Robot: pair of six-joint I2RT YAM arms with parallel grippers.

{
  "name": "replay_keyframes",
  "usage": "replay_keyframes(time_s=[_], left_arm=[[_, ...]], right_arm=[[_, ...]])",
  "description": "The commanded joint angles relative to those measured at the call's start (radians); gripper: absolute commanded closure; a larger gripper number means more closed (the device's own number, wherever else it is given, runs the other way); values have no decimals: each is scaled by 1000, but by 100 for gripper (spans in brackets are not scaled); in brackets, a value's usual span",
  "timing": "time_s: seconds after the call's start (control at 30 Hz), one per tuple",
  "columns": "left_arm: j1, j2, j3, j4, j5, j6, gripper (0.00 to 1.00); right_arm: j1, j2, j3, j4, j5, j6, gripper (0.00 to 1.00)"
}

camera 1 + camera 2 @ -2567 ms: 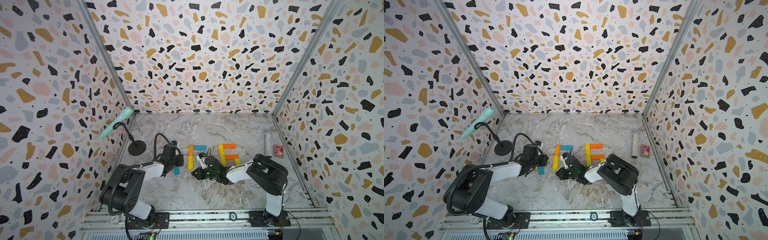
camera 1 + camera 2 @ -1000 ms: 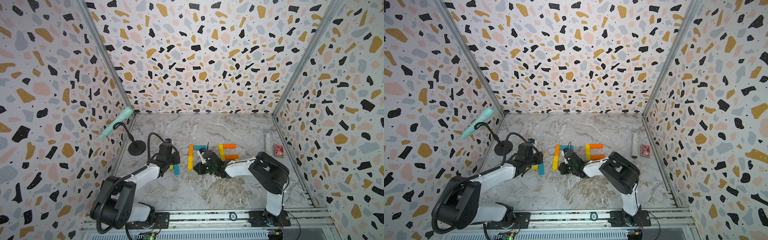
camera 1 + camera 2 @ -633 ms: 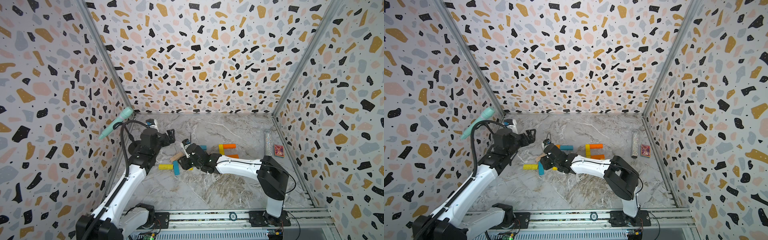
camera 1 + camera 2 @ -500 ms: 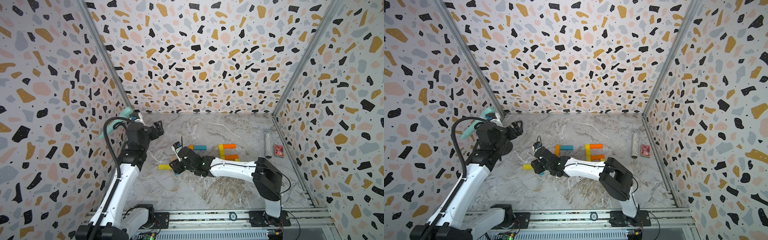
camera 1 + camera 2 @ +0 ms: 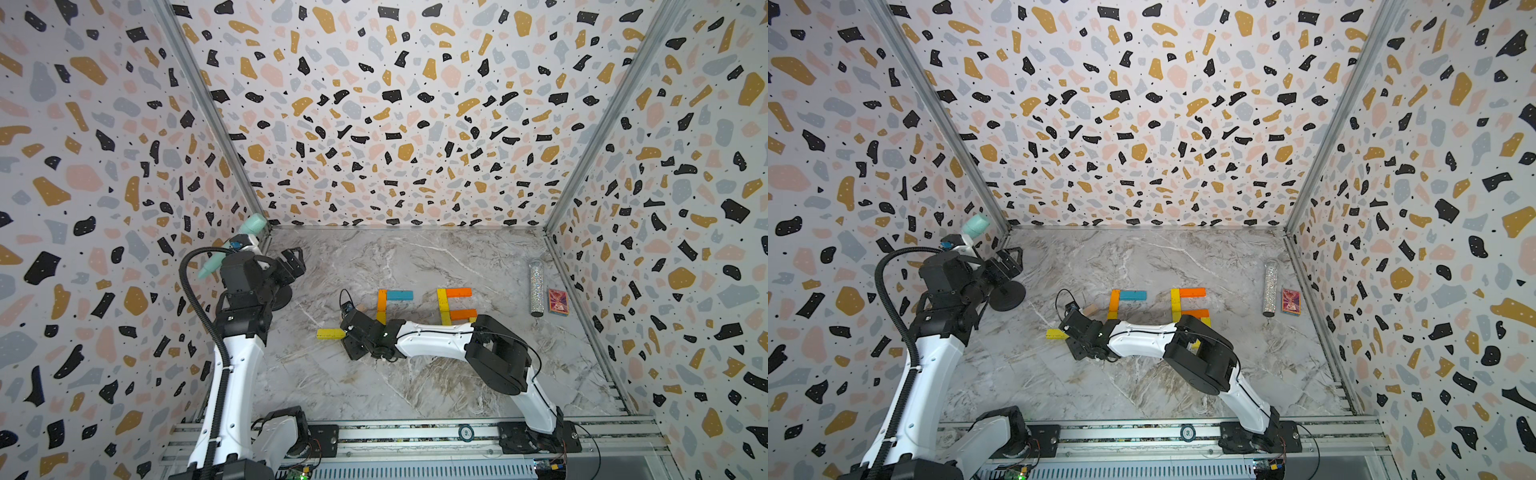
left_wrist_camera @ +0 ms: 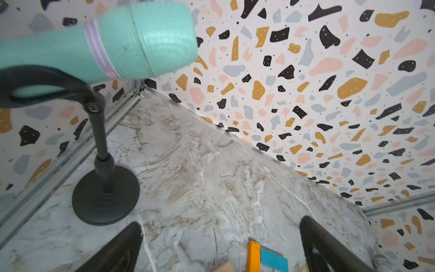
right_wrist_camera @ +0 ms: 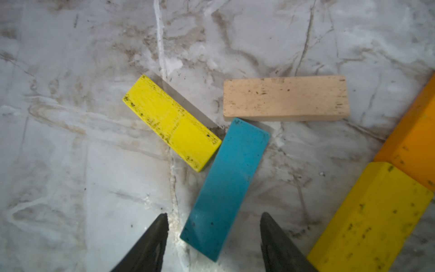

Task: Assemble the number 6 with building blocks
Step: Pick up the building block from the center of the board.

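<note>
Swung up and back, the left gripper (image 5: 292,261) hangs wide and empty; the right gripper (image 7: 213,215), jaws parted, straddles a flat teal-blue wooden plank (image 7: 227,179) lying on the marble worktop (image 7: 70,164).

Matt, scuffed wooden blocks (image 7: 226,188); tabletop (image 7: 70,176) perhaps glossy

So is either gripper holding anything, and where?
Nothing held: right gripper is open astride one end of the loose teal block, gaps both sides; left gripper open, empty.
</note>
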Motion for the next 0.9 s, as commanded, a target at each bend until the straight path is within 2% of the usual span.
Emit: replay_keyframes(time_s=[0.0,0.13,0.27,0.47,0.67,0.87], left_arm=[[7,12,-25,32,103,-10,1],[7,-3,-56,90,135,-42,1],[7,8,-29,43,147,-12,0],[7,-20,-45,36,141,-6,1],[8,-15,-56,47,150,-3,1],[8,14,-28,20,156,34,1]], right_arm=[[16,16,56,-40,4,3,36],[22,74,119,-87,7,5,36],[25,113,159,-157,26,24,36],[26,107,146,-207,92,27,36],[26,36,44,-180,130,39,36],[15,60,50,-139,83,24,38]])
